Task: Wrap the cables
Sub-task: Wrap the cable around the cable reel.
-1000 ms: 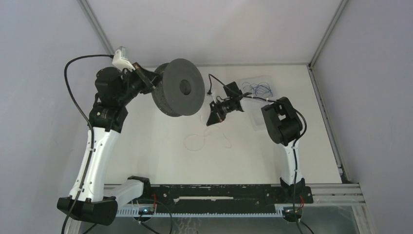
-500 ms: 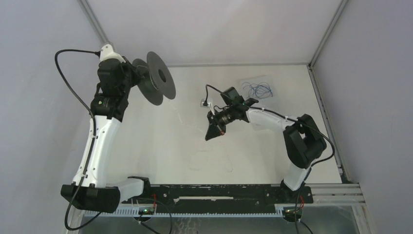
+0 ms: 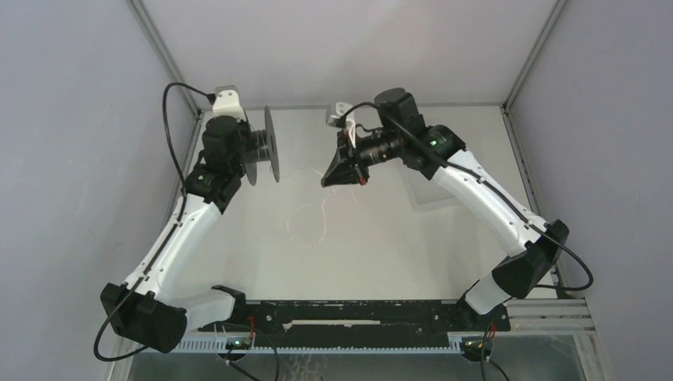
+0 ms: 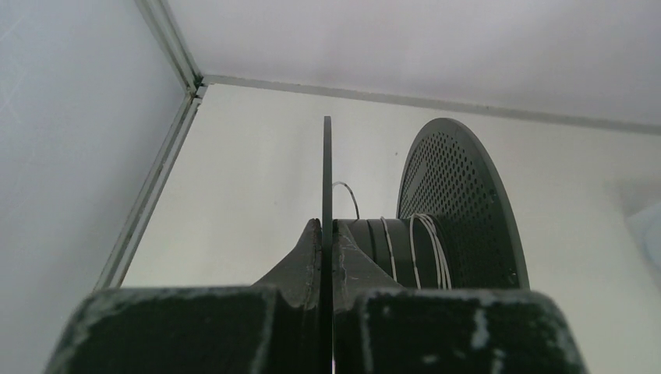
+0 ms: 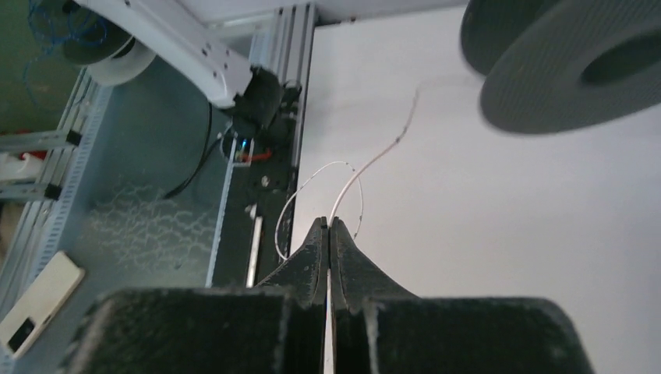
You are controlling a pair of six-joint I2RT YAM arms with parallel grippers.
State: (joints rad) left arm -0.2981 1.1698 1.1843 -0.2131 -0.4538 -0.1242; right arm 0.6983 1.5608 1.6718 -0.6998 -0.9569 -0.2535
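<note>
**Spool (image 3: 267,147) swinging edge-on as the right gripper (image 3: 325,182) is carrying the cable (image 3: 308,225) up the table (image 3: 381,254)**

Since half a second ago, the right gripper has climbed from mid-table to the far part and is now hanging close to the spool. The spool's flanges were angled toward the overhead camera and are now showing only their thin edges. The cable's slack loop is now lying farther up the table than before.

The cable is showing in three stretches. Several white turns are sitting on the spool's hub, wound crosswise to the hub's axis. A single strand is stretching through the air between the spool side and the right gripper. In the right wrist view its long axis is pointing from the fingertips up and to the right, toward the spool. From above it is too faint to trace all the way. The remainder is lying as a loose loop on the table, just below and left of the right gripper in the overhead view.

The right gripper is pinching the strand, its fingers (image 5: 347,257) pressed together with the white line running out between them. The left gripper (image 4: 326,234) is clamping the spool's near flange, the thin disc sandwiched between its closed fingers. The spool is being held off the table with its axis lying roughly level, pointing across toward the right gripper, and its perforated far flange is facing that way.
</note>
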